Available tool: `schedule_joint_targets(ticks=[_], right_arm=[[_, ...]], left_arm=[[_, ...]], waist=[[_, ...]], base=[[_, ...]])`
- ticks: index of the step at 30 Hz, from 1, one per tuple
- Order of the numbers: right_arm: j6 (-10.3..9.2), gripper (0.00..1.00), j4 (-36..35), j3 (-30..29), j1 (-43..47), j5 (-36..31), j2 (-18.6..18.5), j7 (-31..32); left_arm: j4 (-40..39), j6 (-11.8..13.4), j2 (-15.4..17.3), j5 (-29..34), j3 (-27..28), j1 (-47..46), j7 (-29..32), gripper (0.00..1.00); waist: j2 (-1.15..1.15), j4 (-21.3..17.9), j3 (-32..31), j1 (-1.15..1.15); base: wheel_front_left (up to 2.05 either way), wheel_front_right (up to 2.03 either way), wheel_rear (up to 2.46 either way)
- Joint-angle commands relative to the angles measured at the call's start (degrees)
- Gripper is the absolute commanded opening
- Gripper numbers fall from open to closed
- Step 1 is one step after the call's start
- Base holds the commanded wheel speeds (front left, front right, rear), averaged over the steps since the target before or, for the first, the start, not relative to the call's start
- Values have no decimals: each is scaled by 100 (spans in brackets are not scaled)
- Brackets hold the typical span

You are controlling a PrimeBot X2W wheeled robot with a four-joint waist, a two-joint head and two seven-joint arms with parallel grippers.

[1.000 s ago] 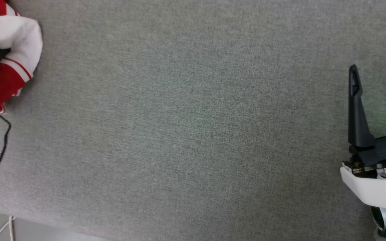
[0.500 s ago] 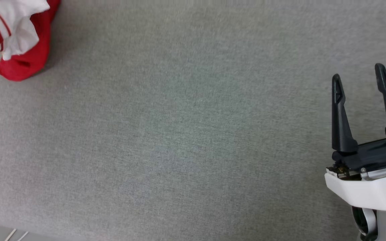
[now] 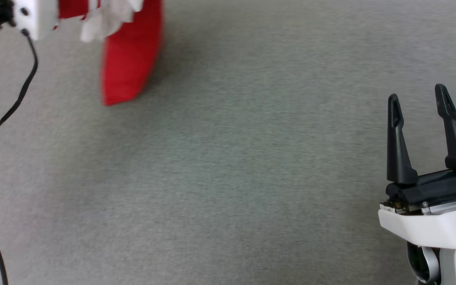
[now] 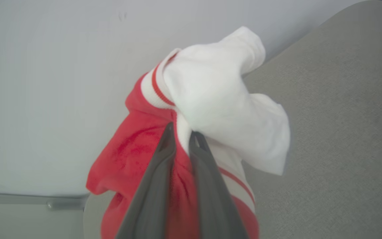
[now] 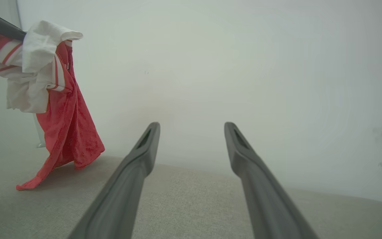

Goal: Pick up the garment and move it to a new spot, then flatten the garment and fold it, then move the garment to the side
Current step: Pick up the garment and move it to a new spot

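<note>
Our left end effector is clamped tight on a bunched red-and-white shirt, which hangs at eleven o'clock in the head view. Its lowest red tip seems to touch the grey tabletop. Our right end effector hovers at four o'clock, fingers spread, holding nothing. We judge the pickup done, while placing, flattening, folding and moving aside are left.

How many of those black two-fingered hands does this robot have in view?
2. The left gripper has its fingers shut on the hanging red-and-white shirt. The right gripper hovers open over the grey surface, at the head view's lower right.
</note>
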Motion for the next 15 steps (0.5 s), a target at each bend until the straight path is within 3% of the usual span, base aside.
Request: schedule_joint_targets(ticks=[1, 15], right_arm=[[-1, 100, 17, -5, 41, 73, 19, -13], [-1, 100, 61, -192, 205, 542, 21, -13]], left_arm=[[-110, -4, -51, 107, -149, -210, 22, 0], [-1085, -4, -809, -164, -1593, -675, -106, 0]], waist=[[0, -311, -172, 1], [0, -1308, -352, 1]], base=[[0, 0, 0], [0, 0, 0]])
